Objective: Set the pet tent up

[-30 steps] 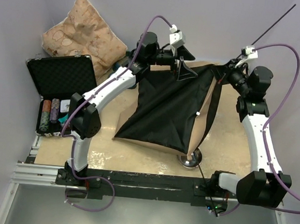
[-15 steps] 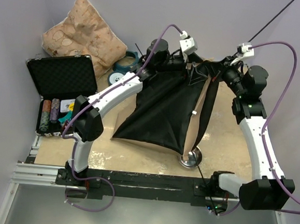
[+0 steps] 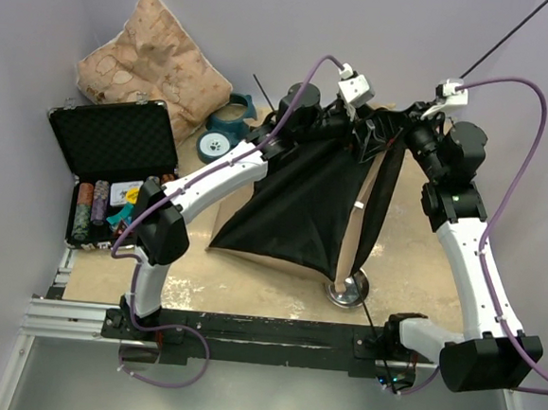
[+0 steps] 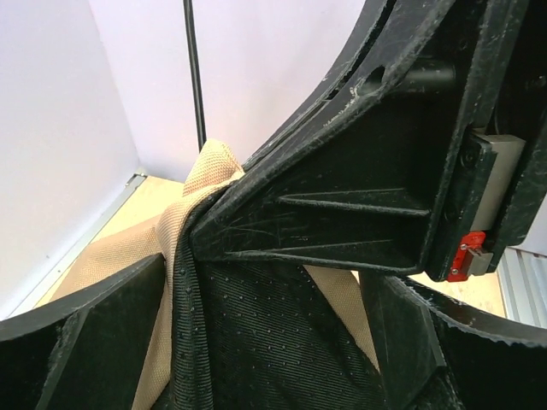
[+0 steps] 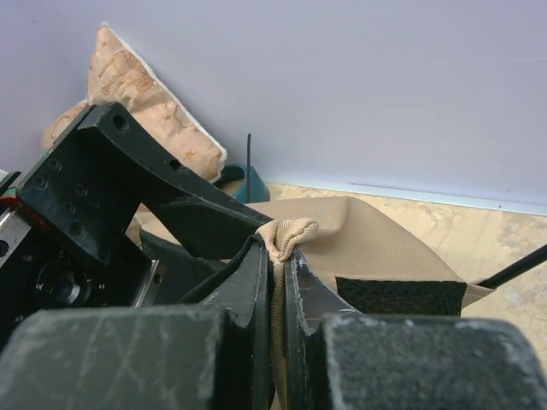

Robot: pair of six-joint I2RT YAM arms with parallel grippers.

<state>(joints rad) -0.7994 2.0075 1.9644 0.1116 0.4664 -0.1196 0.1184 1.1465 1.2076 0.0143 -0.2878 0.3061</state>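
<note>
The pet tent (image 3: 303,203) hangs as a slack sheet, black lining up and tan edges showing, from the far middle of the table down toward the front. My right gripper (image 3: 411,130) is shut on a bunched tan fold at the tent's top (image 5: 289,232), as the right wrist view (image 5: 278,256) shows. A thin dark pole (image 3: 500,42) sticks up and to the right from there. My left gripper (image 3: 360,131) is right beside the right one. Its jaws stand wide apart in the left wrist view (image 4: 273,342), with black lining (image 4: 256,316) lying between them. The entrance hole and pom-pom are hidden.
A metal bowl (image 3: 348,289) sits under the tent's front corner, with a thin rod (image 3: 373,332) running toward the base rail. An open black case (image 3: 113,140) with poker chips stands at the left. The star-patterned pillow (image 3: 152,62) and teal items (image 3: 225,125) lie at the back left.
My left gripper has moved right, up against the right gripper, and the tent's top has drawn together, so the fabric hangs narrower. The teal items behind the left arm have come into view.
</note>
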